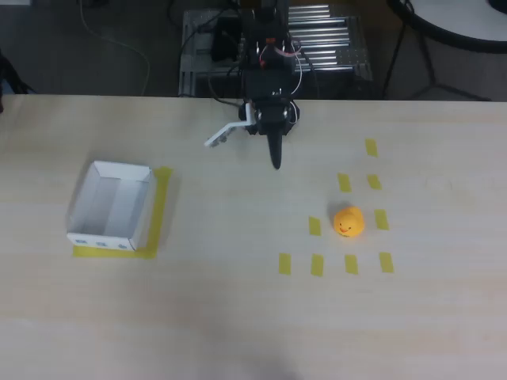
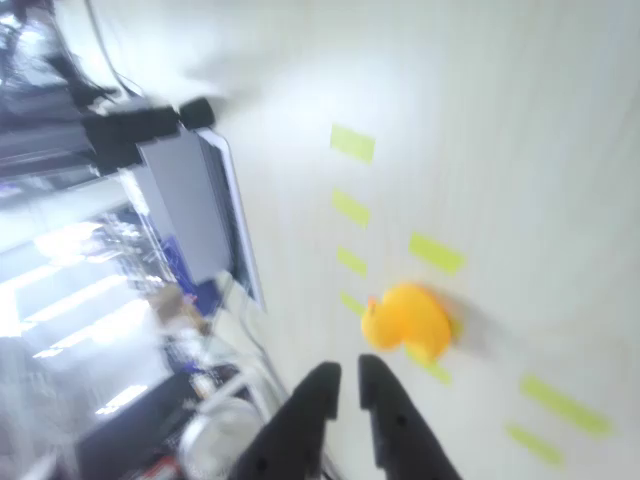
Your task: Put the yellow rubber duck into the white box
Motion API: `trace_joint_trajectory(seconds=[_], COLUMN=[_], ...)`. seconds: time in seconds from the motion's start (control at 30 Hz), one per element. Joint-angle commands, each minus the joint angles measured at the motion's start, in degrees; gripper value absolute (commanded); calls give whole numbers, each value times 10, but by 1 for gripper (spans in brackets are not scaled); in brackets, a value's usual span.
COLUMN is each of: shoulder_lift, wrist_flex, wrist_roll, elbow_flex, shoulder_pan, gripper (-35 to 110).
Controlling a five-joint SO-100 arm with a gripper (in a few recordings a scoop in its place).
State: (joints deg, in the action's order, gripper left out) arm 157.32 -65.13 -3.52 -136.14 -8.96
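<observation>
On pale wood-grain table (image 1: 238, 301): rounded glossy duck (image 1: 348, 222); shallow card box (image 1: 111, 206); claw (image 1: 276, 162) pressed together, empty.

One yellow rubber duck (image 1: 348, 222) is present, lying to the right of the gripper (image 1: 275, 162) in the overhead view. One white box (image 1: 111, 205) lies to its left. Nine small yellow tape pieces (image 1: 344, 183) surround the duck. One larger yellow tape patch (image 1: 162, 207) underlies the box.

overhead: even, bright, soft shadows on table (image 1: 238, 301), dim beyond far edge | wrist: heavy motion blur, glare upper left
</observation>
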Motion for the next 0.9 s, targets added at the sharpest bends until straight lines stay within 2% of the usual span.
trace_joint_trajectory(seconds=[0.0,0.13,0.23,0.33,0.87], shoulder_lift=[-230,-376,-449,-530,-773], wrist_flex=[-126,-213,-233,-258,-205], wrist_roll=[54,194,219,263,248], elbow_flex=[321,463,499,526,595], shoulder_pan=[-70,-99,-121,-155,-219], gripper=[0,21,36,45,46])
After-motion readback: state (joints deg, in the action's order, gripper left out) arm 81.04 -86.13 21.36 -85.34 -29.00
